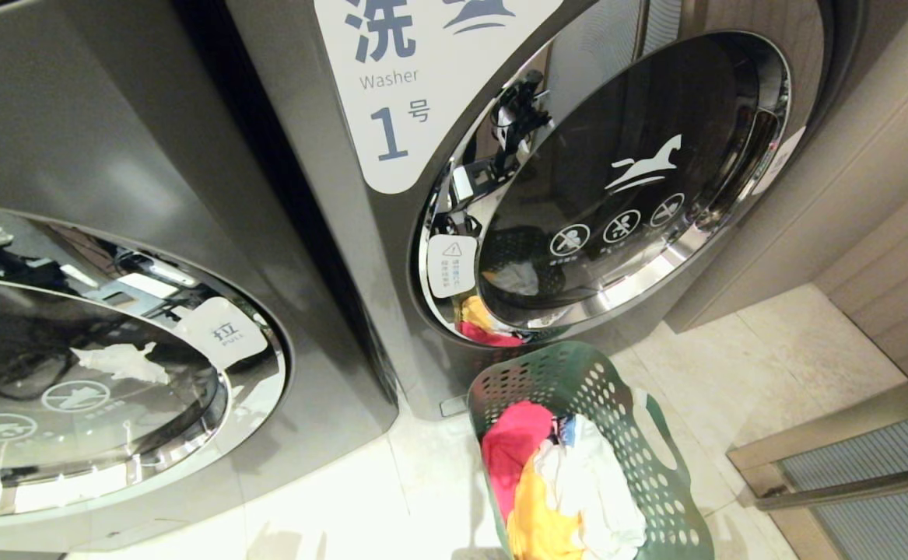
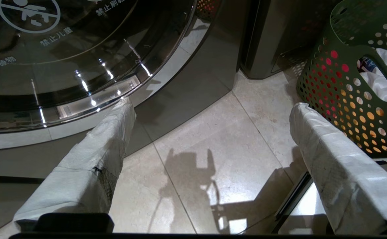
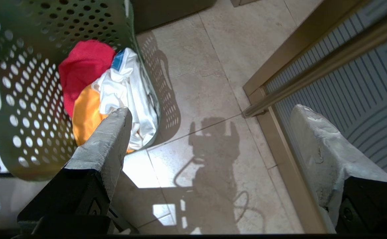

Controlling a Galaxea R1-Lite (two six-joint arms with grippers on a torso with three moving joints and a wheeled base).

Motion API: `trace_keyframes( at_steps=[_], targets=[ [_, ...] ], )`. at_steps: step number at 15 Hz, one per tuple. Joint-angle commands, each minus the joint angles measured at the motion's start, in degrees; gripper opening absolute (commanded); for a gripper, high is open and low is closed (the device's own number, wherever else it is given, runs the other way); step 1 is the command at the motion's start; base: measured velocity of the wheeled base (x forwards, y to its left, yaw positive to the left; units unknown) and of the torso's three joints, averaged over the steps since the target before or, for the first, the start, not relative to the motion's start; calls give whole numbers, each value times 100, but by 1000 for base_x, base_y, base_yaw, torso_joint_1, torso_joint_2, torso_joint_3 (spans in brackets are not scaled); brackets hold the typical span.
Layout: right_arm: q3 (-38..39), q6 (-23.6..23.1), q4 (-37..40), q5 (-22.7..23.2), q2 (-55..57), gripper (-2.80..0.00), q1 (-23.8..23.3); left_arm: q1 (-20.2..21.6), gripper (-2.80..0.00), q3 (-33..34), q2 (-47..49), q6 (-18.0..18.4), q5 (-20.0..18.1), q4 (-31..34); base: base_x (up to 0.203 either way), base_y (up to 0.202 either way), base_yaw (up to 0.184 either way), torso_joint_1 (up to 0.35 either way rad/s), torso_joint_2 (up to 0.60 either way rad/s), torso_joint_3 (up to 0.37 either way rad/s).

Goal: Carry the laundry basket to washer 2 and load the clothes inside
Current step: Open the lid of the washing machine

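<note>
Laundry basket [image 1: 590, 451] on floor, just beside washer 1 [image 1: 578, 179]. Clothes [image 1: 559, 486] all inside it; both washer doors shut. L gripper [image 2: 210, 109] & R gripper [image 3: 210, 113] fingers spread, empty. Carrying and loading remain, I judge.

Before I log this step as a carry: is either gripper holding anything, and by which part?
Nothing is held. The left gripper and right gripper are both open over the floor, and the laundry basket stands beside them ungripped.
</note>
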Motion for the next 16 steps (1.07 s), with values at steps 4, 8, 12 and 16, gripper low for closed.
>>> trace_keyframes(
  at_steps=[4,8,12,16],
  targets=[
    [193,67,-6,-14,28,-280,2,2,-280,180,-21,18,2,-497,0,0,0,0,0,0],
    [193,58,-6,-23,28,-280,2,2,-280,205,-21,-43,10,-507,0,0,0,0,0,0],
    [193,49,-15,-5,28,-280,2,2,-280,223,-21,-166,36,-551,0,0,0,0,0,0],
    [193,49,-15,-14,28,-280,2,2,-280,223,-21,-218,106,-551,0,0,0,0,0,0]
  ],
)
